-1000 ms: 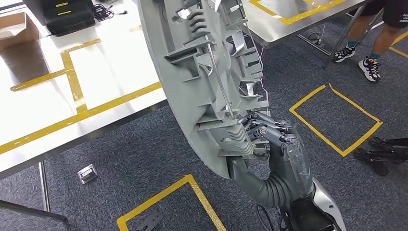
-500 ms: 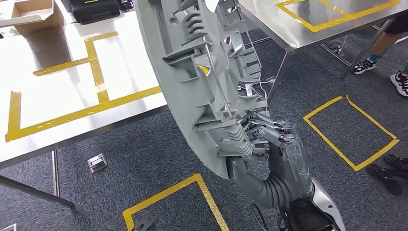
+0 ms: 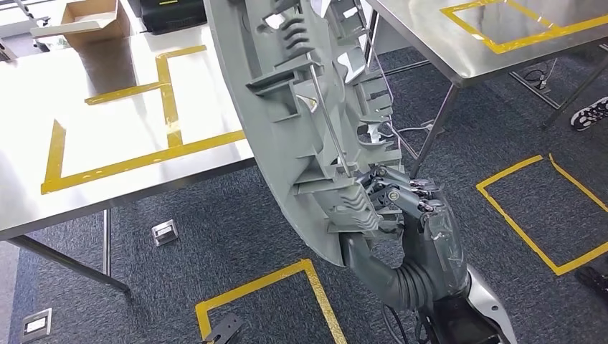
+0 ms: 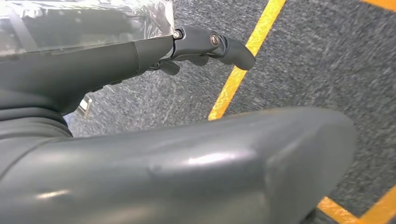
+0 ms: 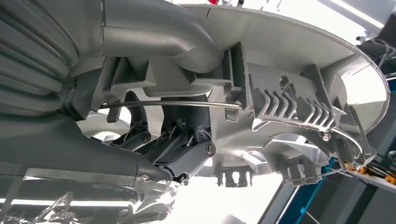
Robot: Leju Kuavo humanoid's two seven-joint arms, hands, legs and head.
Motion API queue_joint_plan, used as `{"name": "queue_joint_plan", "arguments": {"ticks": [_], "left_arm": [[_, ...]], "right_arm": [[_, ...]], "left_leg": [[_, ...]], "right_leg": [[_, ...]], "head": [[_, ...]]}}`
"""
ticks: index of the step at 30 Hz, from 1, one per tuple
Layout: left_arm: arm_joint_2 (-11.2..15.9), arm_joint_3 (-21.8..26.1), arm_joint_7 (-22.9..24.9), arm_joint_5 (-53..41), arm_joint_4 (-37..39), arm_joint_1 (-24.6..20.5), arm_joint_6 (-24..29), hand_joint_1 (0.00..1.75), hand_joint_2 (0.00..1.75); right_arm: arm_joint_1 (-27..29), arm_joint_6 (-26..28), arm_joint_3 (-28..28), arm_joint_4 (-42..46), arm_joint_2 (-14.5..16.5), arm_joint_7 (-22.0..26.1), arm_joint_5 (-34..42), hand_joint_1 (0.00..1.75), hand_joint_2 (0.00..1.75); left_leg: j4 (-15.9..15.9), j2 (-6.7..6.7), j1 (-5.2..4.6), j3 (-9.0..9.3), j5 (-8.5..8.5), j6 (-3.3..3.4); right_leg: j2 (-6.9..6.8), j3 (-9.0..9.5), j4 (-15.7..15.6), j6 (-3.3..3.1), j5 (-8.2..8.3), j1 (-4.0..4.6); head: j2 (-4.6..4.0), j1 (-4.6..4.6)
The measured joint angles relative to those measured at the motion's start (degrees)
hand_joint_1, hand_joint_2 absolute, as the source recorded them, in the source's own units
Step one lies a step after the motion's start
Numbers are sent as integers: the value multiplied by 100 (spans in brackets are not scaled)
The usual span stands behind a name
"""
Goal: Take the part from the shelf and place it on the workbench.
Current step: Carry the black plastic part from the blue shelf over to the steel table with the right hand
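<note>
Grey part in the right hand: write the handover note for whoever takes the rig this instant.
Right hand: grips the large grey moulded plastic part at its lower end, ribbed inner face toward the head camera; the part is held up off any surface.
Left hand: holds nothing, hangs over the dark carpet by a yellow tape line.
Done: part is already in hand, off the shelf.
Left: carry it to the workbench with the yellow tape outlines, to the robot's front left, set it down, let go.
Nearby: second metal table to the right, cardboard box on the far bench.
</note>
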State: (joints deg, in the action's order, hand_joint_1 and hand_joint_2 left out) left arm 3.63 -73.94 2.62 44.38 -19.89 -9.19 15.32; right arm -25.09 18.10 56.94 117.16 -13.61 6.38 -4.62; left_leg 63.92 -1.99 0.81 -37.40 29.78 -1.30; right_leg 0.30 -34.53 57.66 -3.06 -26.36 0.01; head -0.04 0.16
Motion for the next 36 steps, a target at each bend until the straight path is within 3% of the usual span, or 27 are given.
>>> {"name": "queue_joint_plan", "arguments": {"ticks": [2,3,4,5,7,8,10,12,14,17,18,19,20,22,24,27,29,31,33,34,35,36], "left_arm": [[-1,0,1,-7,0,-5,-2,0,175],[2,0,3,-14,0,-3,-3,0,175],[7,0,8,-26,0,-1,-4,0,175],[13,0,14,-38,0,0,-4,0,175],[19,0,26,-57,-1,-5,-4,0,175],[19,0,28,-60,-1,-13,-4,0,175],[15,0,32,-62,-2,-20,-5,0,175],[18,0,34,-64,-2,-14,-7,0,175],[22,1,34,-64,-2,-20,-5,0,175],[22,1,33,-63,-2,-39,-7,0,175],[22,1,33,-62,-2,-40,-9,0,175],[22,0,33,-60,-2,-39,-11,0,175],[22,1,33,-57,-2,-39,-13,0,175],[18,2,32,-55,-3,-42,-13,0,175],[12,2,30,-52,-4,-43,-14,0,175],[10,1,28,-50,-4,-28,-22,0,175],[15,0,28,-51,-4,-22,-24,0,175],[16,0,27,-51,-4,-28,-24,0,175],[14,0,27,-51,-4,-28,-24,0,175],[17,0,27,-51,-4,-24,-24,0,175],[21,0,28,-51,-4,-20,-24,0,175],[25,0,28,-51,-4,-17,-24,0,175]], "right_arm": [[-1,-2,1,-1,0,0,-1,175,175],[1,-4,2,-1,-1,0,-1,175,175],[2,-7,3,-1,-1,0,0,175,175],[4,-9,3,-1,0,0,1,175,175],[6,-11,4,-1,1,0,0,175,175],[6,-11,3,-1,1,0,-1,175,175],[3,-11,2,-1,0,2,-2,175,175],[-1,-13,2,-1,0,3,-1,175,175],[-2,-13,1,-1,0,2,-1,175,175],[-3,-14,1,-1,-2,2,-2,175,175],[0,-14,2,-1,-2,2,-2,175,175],[3,-15,3,-1,-3,2,-1,175,175],[5,-17,3,-1,-3,2,-1,175,175],[5,-21,2,-1,-3,2,0,175,175],[3,-26,2,-1,-3,2,0,175,175],[-2,-28,1,-1,-2,2,1,175,175],[-5,-28,0,-1,1,2,1,175,175],[-6,-28,1,-1,3,2,1,175,175],[-4,-28,2,-2,4,2,1,175,175],[-1,-28,3,-4,4,2,1,175,175],[1,-28,3,-7,4,2,1,175,175],[3,-28,4,-9,4,2,1,175,175]], "left_leg": [[706,84,12,-292,322,-63],[946,97,22,-395,381,-93],[985,109,32,-411,333,-120],[782,130,43,-311,176,-141],[76,255,43,40,-164,-166],[-216,321,30,187,-249,-141],[-394,383,-7,266,-235,-42],[-409,324,1,252,-254,68],[-426,258,20,250,-278,146],[-432,158,21,240,-291,211],[-431,121,15,238,-292,218],[-430,79,8,239,-292,222],[-430,33,3,241,-293,223],[-429,-58,-1,244,-295,218],[-427,-138,-3,219,-310,178],[-448,-221,21,184,-337,68],[-336,-132,16,127,-233,7],[182,36,11,-88,77,-39],[877,98,19,-376,363,-83],[1036,106,23,-440,377,-101],[974,117,28,-401,283,-115],[690,145,32,-256,98,-121]], "right_leg": [[-84,21,3,-19,-14,-1],[-125,25,14,-18,-27,-4],[-162,26,29,-10,-42,-9],[-196,30,50,8,-61,-19],[-257,36,108,63,-114,-23],[-282,30,144,96,-139,-15],[-334,13,179,148,-158,15],[-384,11,184,187,-173,15],[-291,-62,372,236,-327,-7],[-92,-537,1374,273,-803,-31],[-78,-693,1675,272,-883,-31],[-74,-774,1804,262,-860,-31],[-66,-736,1683,241,-720,-30],[30,-416,951,174,-306,-27],[156,-139,338,129,-96,-19],[146,-75,168,107,-79,-5],[69,-37,89,60,-43,-23],[-15,-4,47,22,-27,-35],[-96,3,56,6,-39,-35],[-136,6,63,6,-48,-36],[-171,12,73,13,-59,-39],[-202,22,88,27,-75,-45]], "head": [[1,-20],[1,-26],[1,-31],[1,-37],[1,-50],[2,-64],[1,-65],[1,-47],[1,-30],[1,15],[1,22],[1,26],[1,29],[1,33],[2,34],[1,36],[0,22],[1,-6],[2,-27],[2,-33],[2,-43],[2,-53]]}}
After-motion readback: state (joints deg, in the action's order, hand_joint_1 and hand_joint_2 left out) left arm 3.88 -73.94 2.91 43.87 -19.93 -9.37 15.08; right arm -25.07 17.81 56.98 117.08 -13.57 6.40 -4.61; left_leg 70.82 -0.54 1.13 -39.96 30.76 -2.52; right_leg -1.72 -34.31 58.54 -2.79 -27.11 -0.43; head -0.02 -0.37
